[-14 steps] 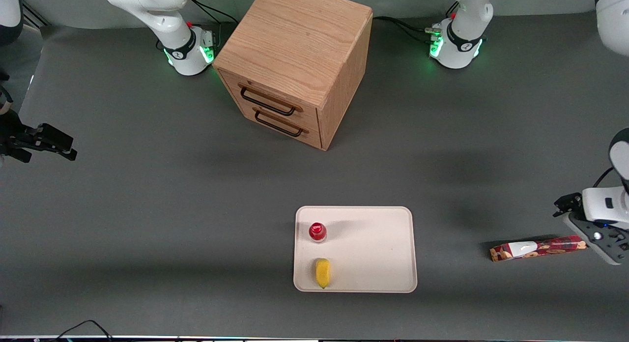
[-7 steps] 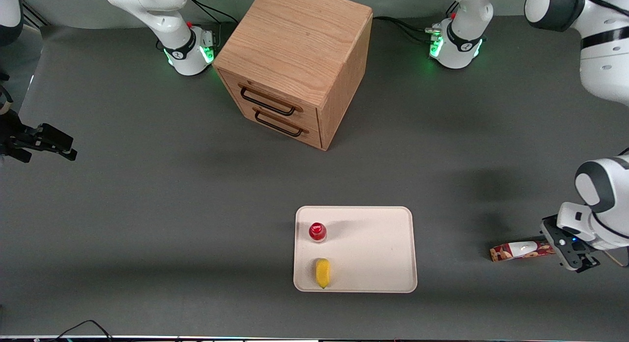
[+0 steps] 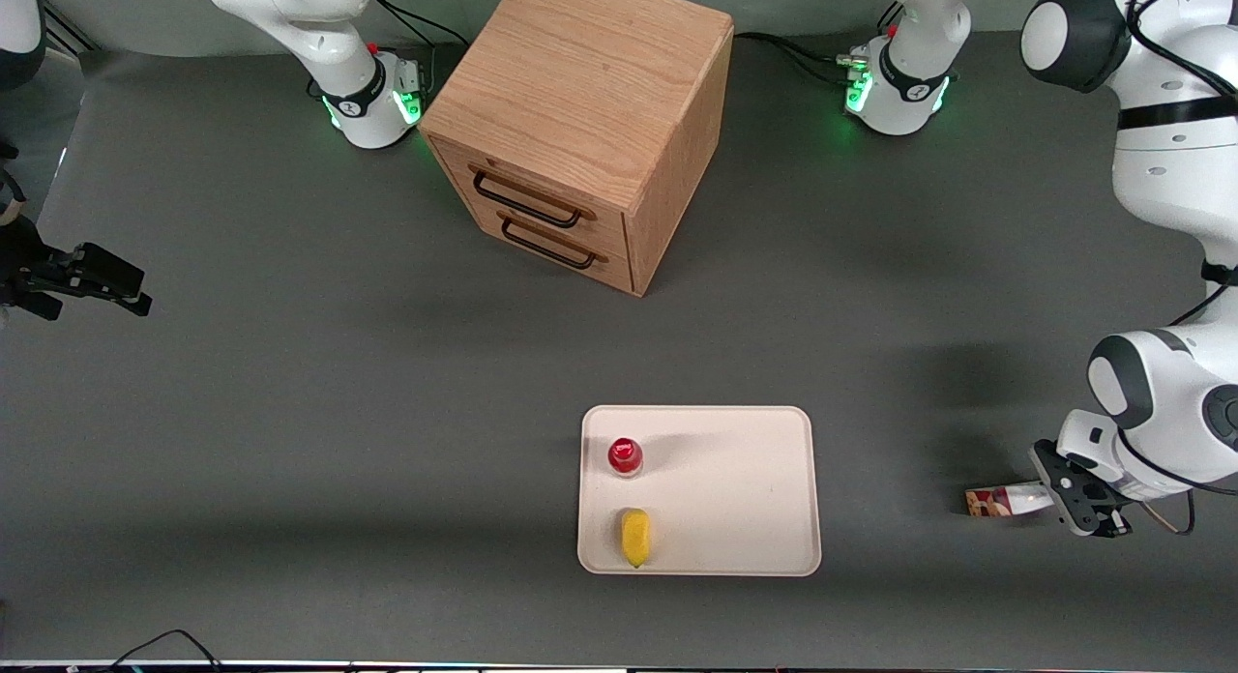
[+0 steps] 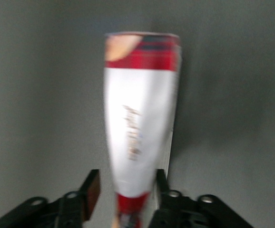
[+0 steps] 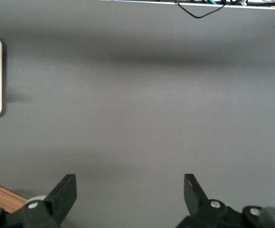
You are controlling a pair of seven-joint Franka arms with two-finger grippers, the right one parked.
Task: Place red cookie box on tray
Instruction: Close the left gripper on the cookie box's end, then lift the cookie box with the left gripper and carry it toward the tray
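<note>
a: step in hand? left arm's gripper (image 3: 1081,504) sits low over the red cookie box (image 3: 1004,501), toward the working arm's end of the table. box lies flat on the grey table (image 3: 290,412), well apart from the tray (image 3: 735,489).

b: pick-up, by my read. wrist view has the fingers (image 4: 91,194) spread, one either side of the carton (image 4: 140,123). slim gap on each flank. nothing clamped.

a: so open, straddling, not gripping.

b: yes. most of the box is hidden under the wrist in the front view; only its end nearer the tray shows.

a: tray contents?

b: small red-capped bottle (image 3: 625,455), upright, and a yellow fruit-like piece (image 3: 634,537) nearer the front camera. both along the tray edge toward the parked arm's end. the half toward the working arm is bare.

a: next move?

b: judgement only: close on the narrow sides, lift clear, carry sideways to that bare half, set it down flat.

a: risks?

b: grip looks taken near the middle of a long carton, but it may still swing. keep it off the bottle. wooden drawer cabinet (image 3: 580,122) is well away, no concern.
</note>
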